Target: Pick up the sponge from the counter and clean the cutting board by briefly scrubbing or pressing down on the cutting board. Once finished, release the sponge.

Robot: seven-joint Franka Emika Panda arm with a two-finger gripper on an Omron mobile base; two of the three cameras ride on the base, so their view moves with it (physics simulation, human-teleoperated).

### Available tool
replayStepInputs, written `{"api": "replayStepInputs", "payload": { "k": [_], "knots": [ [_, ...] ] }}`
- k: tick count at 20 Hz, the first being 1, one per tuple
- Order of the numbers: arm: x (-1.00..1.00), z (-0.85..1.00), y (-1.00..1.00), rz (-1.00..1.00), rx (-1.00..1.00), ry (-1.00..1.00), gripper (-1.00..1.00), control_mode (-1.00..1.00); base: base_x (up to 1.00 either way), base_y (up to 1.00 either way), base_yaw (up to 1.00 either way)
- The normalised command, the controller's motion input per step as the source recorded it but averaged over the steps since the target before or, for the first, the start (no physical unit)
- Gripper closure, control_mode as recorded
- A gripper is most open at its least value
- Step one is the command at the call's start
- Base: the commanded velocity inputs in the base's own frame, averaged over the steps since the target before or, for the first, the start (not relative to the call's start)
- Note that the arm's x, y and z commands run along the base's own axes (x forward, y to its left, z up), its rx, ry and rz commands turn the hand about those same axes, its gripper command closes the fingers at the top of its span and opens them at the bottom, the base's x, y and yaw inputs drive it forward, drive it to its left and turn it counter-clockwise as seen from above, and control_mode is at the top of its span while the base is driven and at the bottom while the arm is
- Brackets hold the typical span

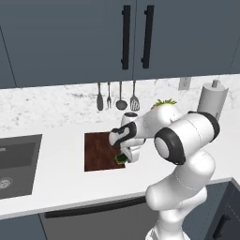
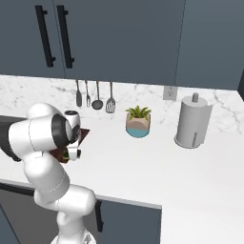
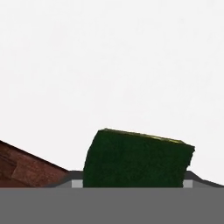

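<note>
The dark reddish-brown cutting board (image 1: 98,152) lies flat on the white counter (image 1: 61,185), to the right of the sink. My gripper (image 1: 123,155) points down over the board's right front corner, shut on the sponge (image 1: 121,159), a small dark green block with a yellow layer. In the hand view the sponge (image 3: 138,159) sits between the two fingertips (image 3: 77,184), tilted, with a corner of the cutting board (image 3: 22,168) at the lower left and white counter beyond. In the right base view, my arm hides most of the cutting board (image 2: 85,134).
A dark recessed sink (image 1: 16,164) lies left of the board. Several utensils (image 1: 117,96) hang on the marble backsplash behind it. A potted plant (image 2: 138,121) and a paper towel roll (image 2: 193,121) stand to the right. Dark cabinets (image 1: 131,37) hang overhead.
</note>
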Motion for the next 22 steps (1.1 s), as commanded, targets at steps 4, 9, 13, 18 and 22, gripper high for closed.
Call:
{"api": "replayStepInputs", "payload": {
  "k": [4, 9, 13, 18, 22],
  "knots": [
    [0.45, 0.0, 0.0, -0.11, 0.0, 0.0, 1.0, -1.0, 0.0, 0.0, 0.0],
    [0.53, -0.09, 0.0, -0.11, 0.0, 0.0, 1.0, -1.0, 0.0, 0.0, 0.0],
    [0.52, -0.29, 0.0, -0.09, 0.0, -0.05, 1.0, -1.0, 0.0, 0.0, 0.0],
    [0.59, -0.31, 0.0, -0.09, 0.0, -0.03, 1.0, -1.0, 0.0, 0.0, 0.0],
    [0.6, -0.34, 0.0, -0.1, 0.0, -0.03, 1.0, -1.0, 0.0, 0.0, 0.0]
  ]
}}
